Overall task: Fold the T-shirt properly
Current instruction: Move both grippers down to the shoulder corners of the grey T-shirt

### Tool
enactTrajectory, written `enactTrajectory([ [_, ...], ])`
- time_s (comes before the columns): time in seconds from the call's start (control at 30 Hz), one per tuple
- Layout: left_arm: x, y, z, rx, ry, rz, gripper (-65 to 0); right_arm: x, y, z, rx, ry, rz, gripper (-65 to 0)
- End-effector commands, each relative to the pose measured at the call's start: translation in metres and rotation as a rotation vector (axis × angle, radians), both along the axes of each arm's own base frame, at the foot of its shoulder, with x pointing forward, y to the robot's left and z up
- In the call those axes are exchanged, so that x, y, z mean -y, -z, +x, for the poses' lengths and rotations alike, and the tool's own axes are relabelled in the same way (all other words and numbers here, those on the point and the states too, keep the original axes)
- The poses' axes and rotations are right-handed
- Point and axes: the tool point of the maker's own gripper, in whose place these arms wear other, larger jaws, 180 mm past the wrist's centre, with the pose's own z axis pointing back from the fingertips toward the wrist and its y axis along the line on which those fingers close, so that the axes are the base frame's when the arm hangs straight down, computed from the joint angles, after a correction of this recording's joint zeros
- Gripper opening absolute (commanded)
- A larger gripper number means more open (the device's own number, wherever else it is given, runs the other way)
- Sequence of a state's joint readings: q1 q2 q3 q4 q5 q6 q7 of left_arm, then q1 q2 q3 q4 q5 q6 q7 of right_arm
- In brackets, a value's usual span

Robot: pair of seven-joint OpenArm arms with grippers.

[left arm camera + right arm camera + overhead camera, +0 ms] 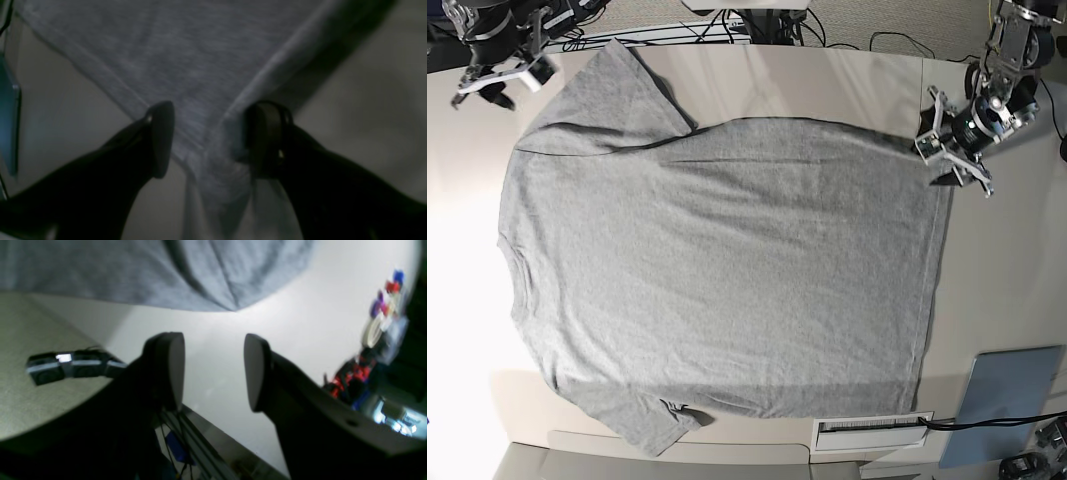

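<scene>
The heather-grey T-shirt lies spread flat on the table with its plain side up, collar to the left and hem to the right in the base view. My left gripper is at the hem's far right corner. In the left wrist view that gripper is open, with the T-shirt corner lying between its two fingers, unpinched. My right gripper hovers off the cloth beside the far left sleeve. The right wrist view shows it open and empty, the T-shirt edge a short way ahead.
A blue-grey flat pad lies at the near right corner of the table. Beside it sits a white slotted box. Cables run along the far edge. A power strip lies on the floor past the table edge.
</scene>
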State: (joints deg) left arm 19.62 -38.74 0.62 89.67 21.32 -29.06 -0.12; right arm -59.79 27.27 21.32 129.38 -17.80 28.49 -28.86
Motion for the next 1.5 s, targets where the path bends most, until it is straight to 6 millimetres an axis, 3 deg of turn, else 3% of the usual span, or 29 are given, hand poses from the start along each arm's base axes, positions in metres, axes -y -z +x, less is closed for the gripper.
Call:
enactTrajectory([
  [0.0, -0.028, 0.029, -0.026, -0.131, -0.006, 0.165, -31.8, -0.002, -0.005, 0.004, 0.016, -0.021, -0.004, -36.1],
  [0.1, -0.028, 0.037, -0.037, -0.179, 0.027, 0.185, -39.6, -0.010, -0.003, 0.003, -0.005, -0.071, 0.021, -36.1],
  [0.27, -0.026, 0.039, -0.042, -0.205, 0.046, 0.180, -65.0, -0.012, -0.004, 0.008, -0.036, -0.165, 0.004, -36.2],
  [0.5, -0.024, 0.043, -0.050, -0.222, 0.046, 0.172, -65.0, 0.004, -0.005, 0.013, -0.055, -0.217, -0.101, -36.2],
  [0.73, -0.004, 0.046, -0.052, -0.208, 0.042, 0.109, -65.0, 0.025, 0.023, 0.012, -0.128, -0.299, -0.163, -36.2],
  [0.93, -0.003, 0.047, -0.053, -0.210, 0.038, 0.109, -65.0, 0.011, 0.051, 0.025, -0.158, -0.338, -0.134, -36.2],
  [1.2, -0.004, 0.047, -0.053, -0.213, 0.035, 0.115, -65.0, -0.011, 0.090, 0.026, -0.225, -0.392, -0.110, -36.2],
  [1.47, -0.006, 0.048, -0.053, -0.217, 0.031, 0.124, -65.0, -0.018, 0.105, 0.045, -0.220, -0.409, -0.100, -36.2],
])
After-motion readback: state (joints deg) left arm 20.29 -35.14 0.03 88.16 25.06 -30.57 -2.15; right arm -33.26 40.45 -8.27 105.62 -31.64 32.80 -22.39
